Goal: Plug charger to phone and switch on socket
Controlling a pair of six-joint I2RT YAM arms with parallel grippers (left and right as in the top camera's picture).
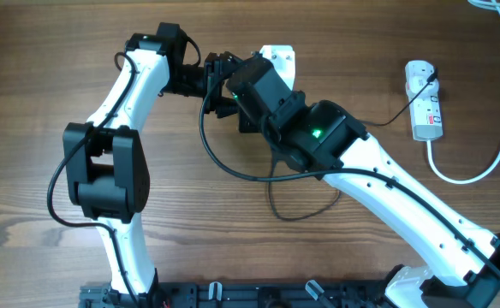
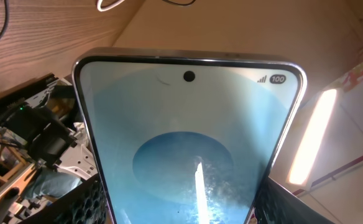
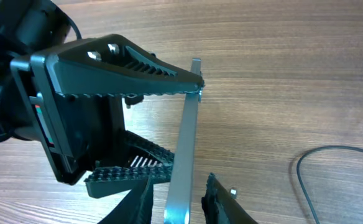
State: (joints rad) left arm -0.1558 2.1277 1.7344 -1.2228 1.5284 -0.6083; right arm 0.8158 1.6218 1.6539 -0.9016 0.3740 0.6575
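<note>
- The left gripper (image 3: 183, 127) is clenched on the phone (image 2: 188, 143), which sits upright between its fingers; that grip should be rigid.
- The right gripper (image 3: 178, 202) straddles the phone's edge; I cannot tell whether it is gripping anything.
- The charger (image 3: 303, 168) cable trails beside the right gripper; line the connector up squarely and press gently.

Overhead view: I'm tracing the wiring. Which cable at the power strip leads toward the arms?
The thin black charger cable, which runs left from the socket. The thick white cord instead loops away to the right.
</note>
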